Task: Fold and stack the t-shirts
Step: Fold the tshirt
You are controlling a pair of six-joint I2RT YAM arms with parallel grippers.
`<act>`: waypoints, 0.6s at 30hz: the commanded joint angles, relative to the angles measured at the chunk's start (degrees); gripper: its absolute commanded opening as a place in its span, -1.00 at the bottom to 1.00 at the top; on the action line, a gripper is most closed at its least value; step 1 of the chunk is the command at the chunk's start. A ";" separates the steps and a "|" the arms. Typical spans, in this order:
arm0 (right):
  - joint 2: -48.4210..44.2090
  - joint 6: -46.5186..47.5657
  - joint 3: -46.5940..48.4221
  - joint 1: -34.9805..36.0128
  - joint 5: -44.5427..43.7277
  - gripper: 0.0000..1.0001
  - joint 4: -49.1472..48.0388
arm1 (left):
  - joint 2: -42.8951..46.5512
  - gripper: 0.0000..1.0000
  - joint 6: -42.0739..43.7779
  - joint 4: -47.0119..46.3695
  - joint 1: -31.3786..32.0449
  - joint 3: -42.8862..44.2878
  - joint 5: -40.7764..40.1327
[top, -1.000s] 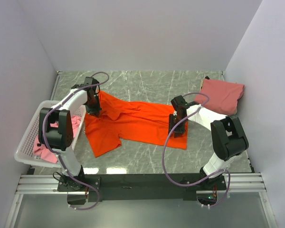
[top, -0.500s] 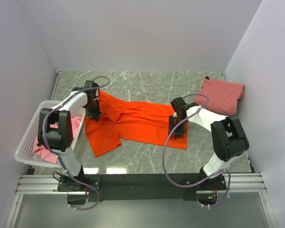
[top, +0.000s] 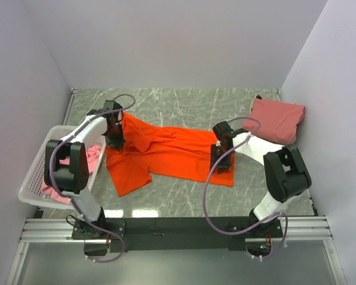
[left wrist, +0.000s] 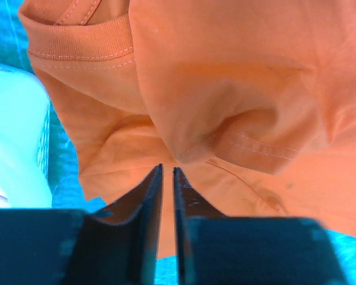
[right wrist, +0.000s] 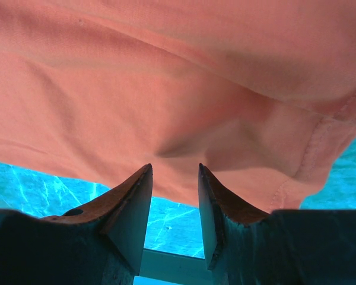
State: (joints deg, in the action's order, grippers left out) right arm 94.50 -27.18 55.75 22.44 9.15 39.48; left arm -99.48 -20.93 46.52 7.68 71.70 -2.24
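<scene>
The bright orange t-shirt (top: 166,151) lies spread and rumpled across the middle of the table. My left gripper (top: 115,138) rests over its left side by the collar. In the left wrist view its jaws (left wrist: 167,168) stand almost together, with only a thin slit and no cloth pinched, just short of a fold of the orange t-shirt (left wrist: 225,101). My right gripper (top: 221,159) is over the shirt's right hem. It is open (right wrist: 173,168), with the orange t-shirt's edge (right wrist: 166,107) just beyond its tips. The salmon-pink t-shirt (top: 277,119) lies folded at the back right. The lighter pink t-shirt (top: 94,155) lies in the basket.
The white perforated basket (top: 35,172) stands at the left edge, close to my left arm. Walls close in the table on the left, back and right. Bare marble tabletop (top: 190,104) shows behind the orange shirt and in front of it.
My left gripper has shifted slightly toward the front over the shirt's collar side. The right gripper and the shirts have not visibly moved.
</scene>
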 commanded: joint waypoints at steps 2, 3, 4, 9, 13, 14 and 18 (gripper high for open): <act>-3.71 -0.33 1.64 0.50 -3.08 -0.12 0.24 | 4.03 -0.53 -3.15 -2.66 -0.12 4.40 1.71; -3.62 -0.24 2.26 0.33 -3.78 -0.12 0.42 | 3.60 -0.50 -4.29 -2.84 -0.12 5.46 1.80; -3.53 -0.16 3.65 -0.02 -4.22 -0.12 1.11 | 2.29 -0.47 -4.91 -3.10 -0.12 7.82 2.76; -2.57 0.55 8.32 -2.92 -5.11 -0.12 2.35 | -3.69 -0.48 -8.16 -4.42 0.84 14.69 4.26; 0.59 1.34 12.79 -6.43 -5.81 -0.11 1.83 | -10.63 -0.49 -8.87 -5.74 2.51 18.73 3.30; 2.86 1.51 13.77 -7.31 -5.89 -0.11 1.91 | -11.78 -0.49 -8.95 -6.00 3.21 19.09 2.95; 8.58 1.87 18.34 -8.11 -8.53 -0.11 0.77 | -16.26 -0.50 -9.48 -7.23 3.74 20.32 2.77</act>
State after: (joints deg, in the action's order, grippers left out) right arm 99.26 -26.24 71.05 14.76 3.62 40.97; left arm -114.04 -29.06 40.03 10.87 90.08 0.27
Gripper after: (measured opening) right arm 0.442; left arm 0.253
